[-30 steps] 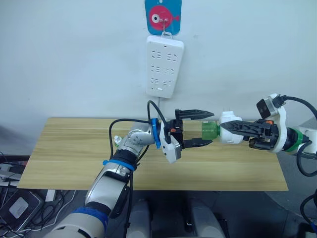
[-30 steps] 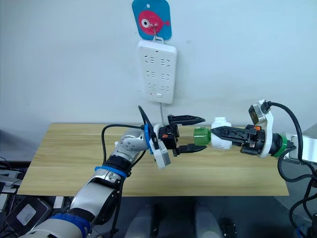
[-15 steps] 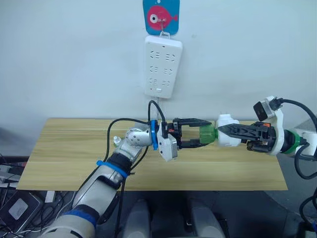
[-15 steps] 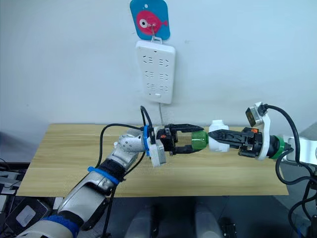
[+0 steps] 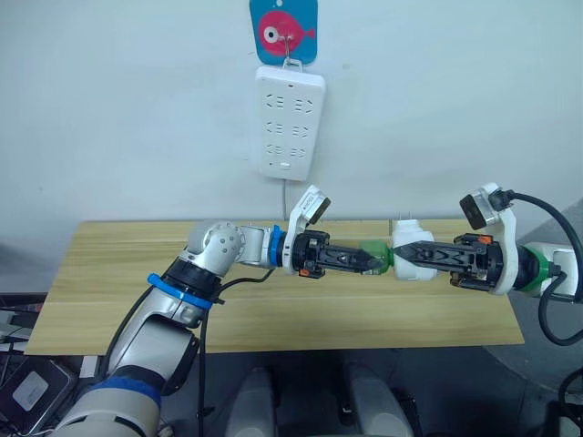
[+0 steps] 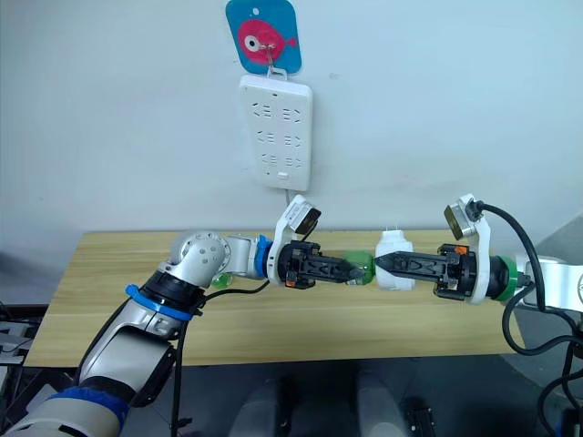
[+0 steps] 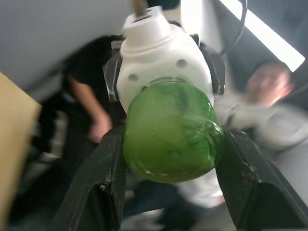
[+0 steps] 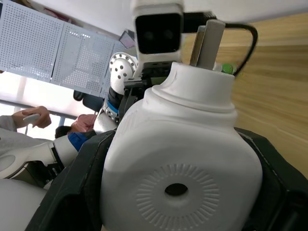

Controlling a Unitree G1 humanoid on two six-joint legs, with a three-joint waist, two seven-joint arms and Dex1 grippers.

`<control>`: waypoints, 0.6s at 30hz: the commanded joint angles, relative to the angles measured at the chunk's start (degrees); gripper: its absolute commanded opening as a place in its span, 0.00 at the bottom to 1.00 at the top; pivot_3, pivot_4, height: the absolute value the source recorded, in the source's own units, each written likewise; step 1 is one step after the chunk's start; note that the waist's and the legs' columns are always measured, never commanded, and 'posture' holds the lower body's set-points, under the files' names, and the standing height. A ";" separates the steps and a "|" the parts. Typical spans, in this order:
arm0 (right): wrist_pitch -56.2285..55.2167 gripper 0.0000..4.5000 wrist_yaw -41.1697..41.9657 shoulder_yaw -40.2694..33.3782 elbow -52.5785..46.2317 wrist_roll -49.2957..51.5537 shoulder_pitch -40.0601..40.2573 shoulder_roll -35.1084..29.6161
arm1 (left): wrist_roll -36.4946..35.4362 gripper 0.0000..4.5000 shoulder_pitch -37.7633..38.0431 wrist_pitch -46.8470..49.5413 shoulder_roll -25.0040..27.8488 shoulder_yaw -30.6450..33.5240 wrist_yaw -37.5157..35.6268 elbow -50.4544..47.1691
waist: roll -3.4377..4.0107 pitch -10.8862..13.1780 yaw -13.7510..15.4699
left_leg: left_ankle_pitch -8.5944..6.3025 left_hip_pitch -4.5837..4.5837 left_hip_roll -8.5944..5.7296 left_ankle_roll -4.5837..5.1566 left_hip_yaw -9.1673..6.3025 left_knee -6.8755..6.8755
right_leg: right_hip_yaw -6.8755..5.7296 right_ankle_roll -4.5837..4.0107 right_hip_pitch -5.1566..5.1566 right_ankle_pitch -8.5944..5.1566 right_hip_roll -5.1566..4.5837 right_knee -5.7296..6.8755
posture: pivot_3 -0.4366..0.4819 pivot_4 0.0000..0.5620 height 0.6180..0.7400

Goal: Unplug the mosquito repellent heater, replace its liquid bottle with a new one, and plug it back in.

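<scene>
My right gripper is shut on the mosquito repellent heater, a white rounded unit held level above the table with its plug prongs up. Its liquid bottle, squat and translucent green, sticks out of the heater's socket toward my left arm. My left gripper is shut on that bottle. In the left wrist view the black fingers press both sides of the bottle, with the heater behind it. The right wrist view has the heater's vent face close up. A small green bottle lies on the table by my left forearm.
The long white power strip hangs on the wall under a blue fish hook, above and left of the grippers. The wooden table runs below both arms. A person's hand is in the background.
My left gripper, open beside the bottle a second ago, moved onto it, shut on it and then rolled its wrist. The right gripper kept holding the heater. The camera shifted slightly.
</scene>
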 commanded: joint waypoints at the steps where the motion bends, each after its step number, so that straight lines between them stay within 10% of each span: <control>1: -0.75 0.71 0.32 -1.32 -0.93 1.38 0.14 -1.05 | -0.81 0.66 0.65 2.85 -0.87 4.88 0.32 -2.28 | 0.00 0.00 -0.05 | 0.00 0.00 0.00 0.00 0.01 0.00 | 0.01 0.00 0.00 0.00 0.00 0.01 | 0.32 0.41 1.00; 6: -0.70 0.71 0.86 -1.50 -0.50 1.38 0.32 -0.94 | 0.73 1.00 1.22 4.26 -2.56 8.84 2.02 -2.43 | 0.00 0.00 -0.05 | 0.00 0.02 0.02 -0.01 0.03 0.02 | 0.04 -0.01 0.00 0.00 -0.01 0.03 | 0.31 0.41 1.00; 14: -0.49 0.71 0.90 -2.85 1.11 1.38 0.97 -0.94 | 7.15 1.00 2.29 0.47 3.44 12.76 -2.27 -4.10 | 0.00 0.00 -0.08 | 0.01 0.03 0.02 -0.01 0.08 0.01 | 0.07 -0.01 -0.01 0.01 -0.02 0.04 | 0.32 0.40 1.00; 18: 0.33 0.71 0.78 -3.58 3.98 1.38 -0.07 -0.94 | 23.69 1.00 8.02 -25.63 8.00 6.86 -12.33 -14.64 | 0.05 -0.03 0.02 | 0.02 0.04 0.06 -0.04 0.13 -0.04 | 0.12 -0.02 -0.03 0.01 -0.04 0.01 | 0.34 0.39 1.00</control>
